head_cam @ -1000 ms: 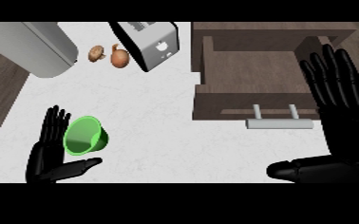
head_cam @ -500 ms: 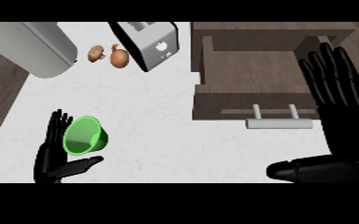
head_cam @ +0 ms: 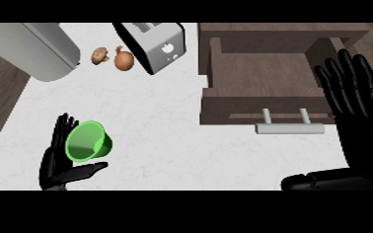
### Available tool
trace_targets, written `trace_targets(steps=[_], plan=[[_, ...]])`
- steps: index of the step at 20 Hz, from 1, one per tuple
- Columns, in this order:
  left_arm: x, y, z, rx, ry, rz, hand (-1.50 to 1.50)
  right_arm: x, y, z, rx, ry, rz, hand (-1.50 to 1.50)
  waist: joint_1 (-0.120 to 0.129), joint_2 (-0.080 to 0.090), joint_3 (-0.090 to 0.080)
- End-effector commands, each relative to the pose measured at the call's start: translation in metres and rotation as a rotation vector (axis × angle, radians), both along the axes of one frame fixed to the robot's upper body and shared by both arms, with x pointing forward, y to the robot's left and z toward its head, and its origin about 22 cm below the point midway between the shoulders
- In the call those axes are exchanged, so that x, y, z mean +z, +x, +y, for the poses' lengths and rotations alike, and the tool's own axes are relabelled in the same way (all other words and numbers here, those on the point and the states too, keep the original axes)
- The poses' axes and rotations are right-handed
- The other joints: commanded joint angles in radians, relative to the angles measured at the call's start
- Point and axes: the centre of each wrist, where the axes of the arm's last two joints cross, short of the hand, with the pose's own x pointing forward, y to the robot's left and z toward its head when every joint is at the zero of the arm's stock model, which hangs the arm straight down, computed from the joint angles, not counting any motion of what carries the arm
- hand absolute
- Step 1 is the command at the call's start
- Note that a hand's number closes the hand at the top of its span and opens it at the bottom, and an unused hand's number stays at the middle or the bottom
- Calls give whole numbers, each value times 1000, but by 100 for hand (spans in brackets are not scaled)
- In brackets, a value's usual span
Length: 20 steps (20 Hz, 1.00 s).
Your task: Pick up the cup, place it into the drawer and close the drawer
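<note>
Little has shifted since the earlier frames: the left hand [head_cam: 59, 159] has crept slightly nearer the cup [head_cam: 89, 141], and the right hand is unchanged. Its fingers are straight behind the green cup, thumb out below the cup, not closed round it. The cup stands upright on the white counter [head_cam: 160, 123], mouth toward the view. At the right edge the right hand [head_cam: 348, 91] rests open, fingers up, beside the open drawer [head_cam: 264, 89] and its handle [head_cam: 288, 127]. Farther back stand a toaster [head_cam: 157, 47], a brown mushroom, an onion and a grey appliance [head_cam: 40, 52].
</note>
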Motion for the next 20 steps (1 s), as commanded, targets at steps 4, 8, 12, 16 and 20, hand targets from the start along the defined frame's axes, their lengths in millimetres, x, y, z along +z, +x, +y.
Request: trace_targets(steps=[4, 8, 12, 16, 20], plan=[[2, 19, -17, -15, -47, -29, -150, 8, -1, 9, -4, 13, 0, -150, 1, -1, 0], [-8, 8, -15, -11, -87, -27, -150, -5, 15, -1, -7, -6, 10, -150, 3, 0, 0], [-24, 16, -21, -26, -121, -29, -150, 9, -10, 7, 22, -5, -11, -150, -7, 2, -1], [-14, 4, 8, -100, -195, -52, -150, -5, 6, 3, 18, 6, 6, -150, 2, 0, 0], [-15, 23, -13, -123, -245, -77, -150, 17, 5, 7, 8, -12, 1, -150, -1, 1, -1]])
